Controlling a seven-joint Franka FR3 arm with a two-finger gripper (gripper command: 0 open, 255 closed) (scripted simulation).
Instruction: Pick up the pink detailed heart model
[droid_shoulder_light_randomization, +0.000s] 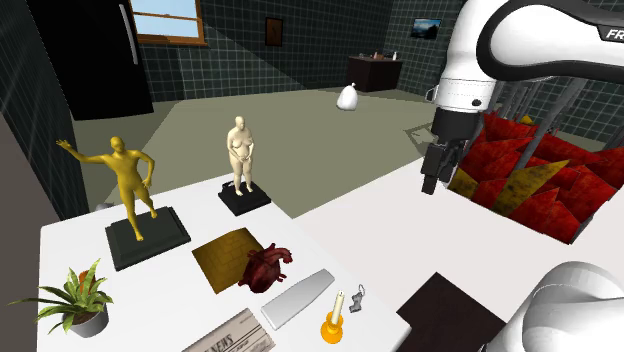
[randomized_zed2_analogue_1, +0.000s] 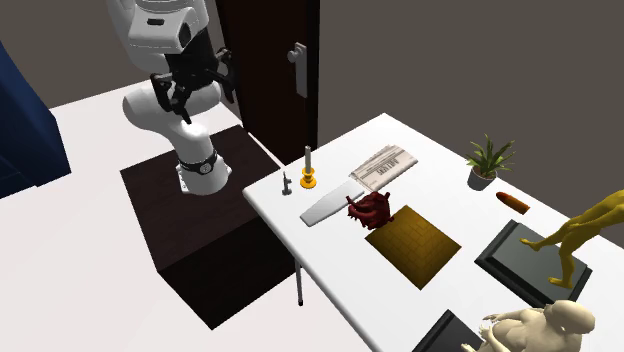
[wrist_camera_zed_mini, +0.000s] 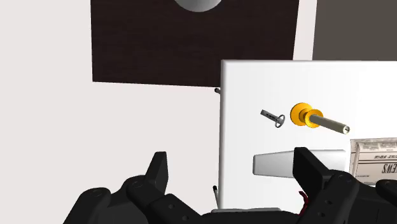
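Your gripper (droid_shoulder_light_randomization: 431, 186) hangs high in the shoulder view's upper right, fingers spread wide, nothing between them. The dark red heart (droid_shoulder_light_randomization: 266, 267) sits low centre on the white table (droid_shoulder_light_randomization: 85, 255), at the edge of a brown mat (droid_shoulder_light_randomization: 222, 255), just beside a grey wedge (droid_shoulder_light_randomization: 298, 297).

white arm (droid_shoulder_light_randomization: 520, 45) is seen arched across the upper right of the shoulder view, wrist turned downward. black gripper (droid_shoulder_light_randomization: 432, 172) is hung beneath it, pointed down. in the wrist view its fingers (wrist_camera_zed_mini: 159, 173) are held well apart.
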